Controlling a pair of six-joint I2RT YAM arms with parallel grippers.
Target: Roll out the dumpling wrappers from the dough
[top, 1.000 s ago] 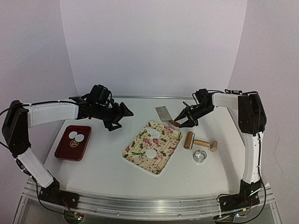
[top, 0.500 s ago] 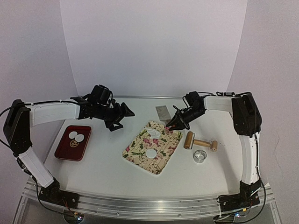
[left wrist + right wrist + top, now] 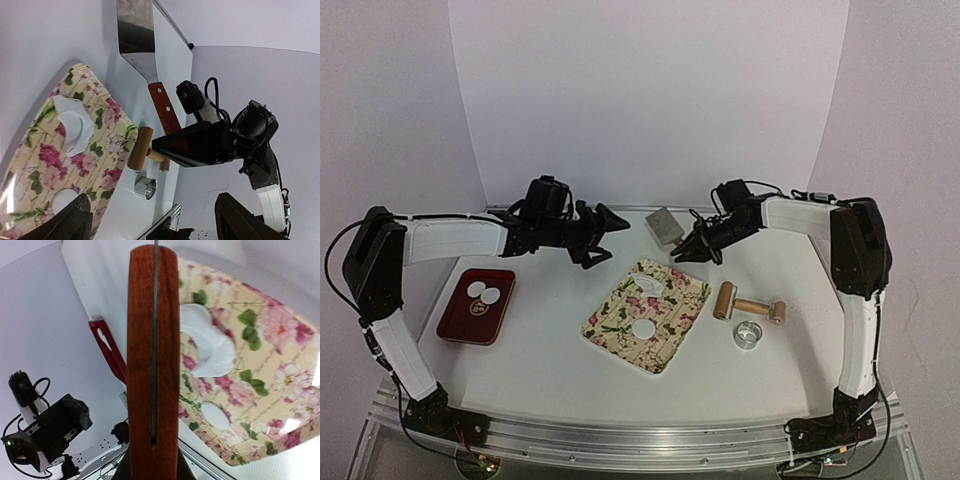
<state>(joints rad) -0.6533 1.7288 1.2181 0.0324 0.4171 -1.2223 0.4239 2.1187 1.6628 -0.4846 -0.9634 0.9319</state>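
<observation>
My right claw (image 3: 700, 247), upper right of centre, is clamped on the spatula (image 3: 666, 226) handle. Left claw (image 3: 610, 240) hangs spread wide, empty. The loose wrapper (image 3: 643, 327) is on the board (image 3: 615, 322), down-left of my right claw, the nearer one, with dough (image 3: 651, 283) between. Two more sit in the tray (image 3: 455, 320), far left. The handle hides my right fingertips.

The top camera looks down from behind me. My left wrist camera looks past its fingers (image 3: 75, 222) at my right gripper (image 3: 167, 143). My right wrist camera sits very close to the wooden handle (image 3: 152, 365). All three see the flowery board (image 3: 670, 310).

2 round white wrappers (image 3: 477, 289) in tray (image 3: 450, 326)
</observation>
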